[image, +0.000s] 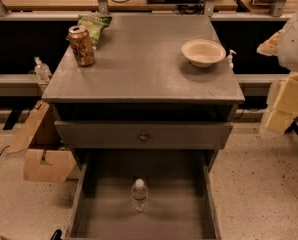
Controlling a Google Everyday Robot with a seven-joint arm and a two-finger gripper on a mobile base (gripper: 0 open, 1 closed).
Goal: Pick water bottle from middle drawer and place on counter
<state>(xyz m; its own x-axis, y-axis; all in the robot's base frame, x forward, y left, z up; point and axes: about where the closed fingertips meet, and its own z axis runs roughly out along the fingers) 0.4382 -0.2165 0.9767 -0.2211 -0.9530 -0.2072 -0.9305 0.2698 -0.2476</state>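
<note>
The water bottle [139, 195] is small and clear with a white cap. It stands upright on the bare floor of the open middle drawer [176, 211], near the middle. The grey counter [139, 71] is the cabinet top above it. My gripper [285, 101] shows at the right edge as pale yellow blocks under a white arm part. It is beside the cabinet well above counter height, well right of and above the bottle, and holds nothing that I can see.
On the counter are a brown patterned can [81, 45] at back left, a green bag [95, 26] behind it, and a white bowl [203, 52] at back right. A drawer front with a knob [144, 135] sits above the open drawer. A cardboard box [44, 156] lies on the floor at left.
</note>
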